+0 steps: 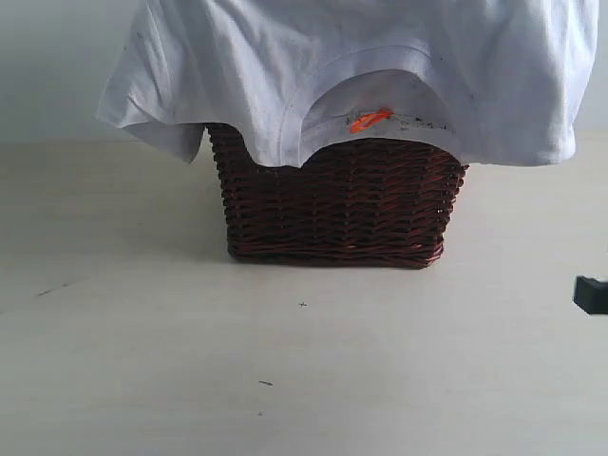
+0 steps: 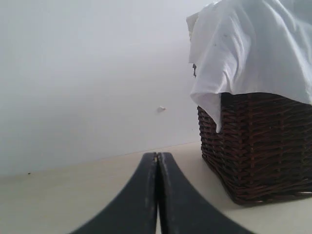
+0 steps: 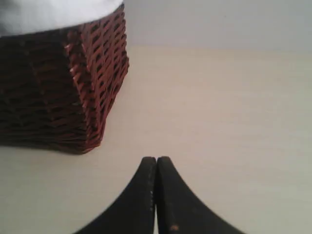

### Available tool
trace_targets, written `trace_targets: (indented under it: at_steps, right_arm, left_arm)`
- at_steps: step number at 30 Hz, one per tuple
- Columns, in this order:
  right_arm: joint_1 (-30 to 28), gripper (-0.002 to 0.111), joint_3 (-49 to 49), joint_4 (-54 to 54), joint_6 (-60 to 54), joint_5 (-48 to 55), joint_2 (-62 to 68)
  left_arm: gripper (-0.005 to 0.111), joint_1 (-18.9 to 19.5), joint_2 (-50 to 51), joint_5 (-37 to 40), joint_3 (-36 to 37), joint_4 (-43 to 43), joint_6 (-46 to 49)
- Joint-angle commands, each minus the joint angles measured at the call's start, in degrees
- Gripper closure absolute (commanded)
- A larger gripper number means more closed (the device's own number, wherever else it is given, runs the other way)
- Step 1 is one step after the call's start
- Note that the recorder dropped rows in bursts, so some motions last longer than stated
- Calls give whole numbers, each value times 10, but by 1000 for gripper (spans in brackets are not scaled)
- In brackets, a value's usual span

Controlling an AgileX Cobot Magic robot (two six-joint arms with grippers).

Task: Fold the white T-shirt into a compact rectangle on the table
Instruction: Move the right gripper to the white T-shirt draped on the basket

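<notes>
Draped over top of basket (image 1: 337,209): white T-shirt (image 1: 380,57), edges hanging down basket sides, collar toward camera, orange neck tag (image 1: 369,120) showing inside it. Shirt clear of table (image 1: 285,370). Basket stands on table, near wall (image 2: 73,73). Well above table beside basket, left gripper (image 2: 157,158): fingers pressed together, nothing held. At basket's other side, right gripper (image 3: 156,161): fingers likewise tight together, empty. Small dark piece (image 1: 591,294) at right edge of exterior view, possibly part of right arm.
</notes>
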Motion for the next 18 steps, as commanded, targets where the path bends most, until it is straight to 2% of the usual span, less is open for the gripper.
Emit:
trace_targets:
  at_steps: [1, 4, 5, 6, 8, 9, 11, 12, 14, 17, 18]
  right_arm:
    - [4, 108, -171, 1, -8, 267, 56]
    - [7, 108, -290, 79, -41, 562, 50]
    - [7, 108, -319, 108, -77, 617, 45]
    - [7, 108, -341, 142, -136, 674, 38]
    - [7, 108, -379, 215, -380, 836, 11]
    - [7, 108, -380, 216, -429, 856, 5]
    - [7, 108, -379, 195, -455, 856, 5]
    - [3, 108, -380, 175, -541, 856, 18]
    - [-20, 108, -380, 180, -574, 856, 57]
    - [-37, 108, -380, 273, -648, 856, 127]
    - [-37, 108, -380, 304, -635, 835, 139]
  left_arm:
    - [107, -3, -3, -2, 2, 0, -1]
    - [107, -3, -3, -2, 2, 0, -1]
    - [107, -3, -3, -2, 2, 0, -1]
    - [107, -3, -3, -2, 2, 0, -1]
    - [107, -3, -3, -2, 2, 0, -1]
    - [107, -3, -3, -2, 2, 0, -1]
    - [107, -3, -3, -2, 2, 0, -1]
    - [107, -3, -3, -2, 2, 0, -1]
    - [107, -3, -3, -2, 2, 0, -1]
    - [107, -3, -3, -2, 2, 0, -1]
    - [107, -3, -3, -2, 2, 0, -1]
